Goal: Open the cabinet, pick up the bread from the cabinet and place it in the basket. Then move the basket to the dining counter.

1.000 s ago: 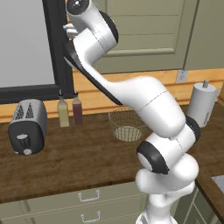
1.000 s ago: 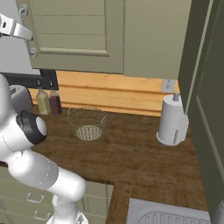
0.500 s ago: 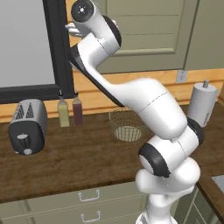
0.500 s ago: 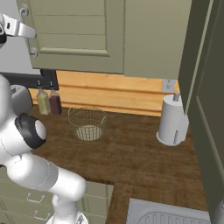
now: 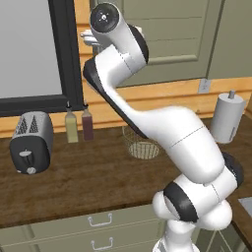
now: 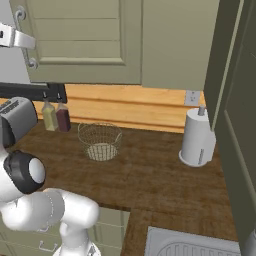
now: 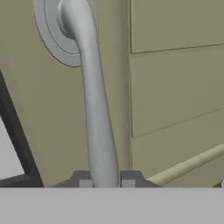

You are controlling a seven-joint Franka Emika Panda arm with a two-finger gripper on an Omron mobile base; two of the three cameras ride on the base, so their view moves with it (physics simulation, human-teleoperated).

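The sage-green cabinet (image 5: 167,29) (image 6: 85,35) hangs slightly open above the counter. Its curved silver handle (image 7: 98,122) (image 6: 31,59) runs up between my fingertips (image 7: 85,179). My gripper (image 7: 105,181) (image 6: 19,40) is shut on this handle near the door's left edge, with both jaws pressed against the bar. In the left base view my own arm covers most of the gripper (image 5: 88,37). The wire-mesh basket (image 5: 142,145) (image 6: 101,141) stands empty on the wooden countertop, below the cabinet. The bread is hidden and the dining counter is out of view.
A toaster (image 5: 29,142) (image 6: 17,115) and two bottles (image 5: 78,125) (image 6: 56,116) stand left of the basket. A paper towel roll (image 5: 227,117) (image 6: 197,137) stands at the right. A dark-framed window (image 5: 29,49) adjoins the cabinet. A sink (image 6: 195,245) lies at the near right.
The jaws have closed from wide open onto the cabinet handle. The arm has drawn back, and the door is slightly open.
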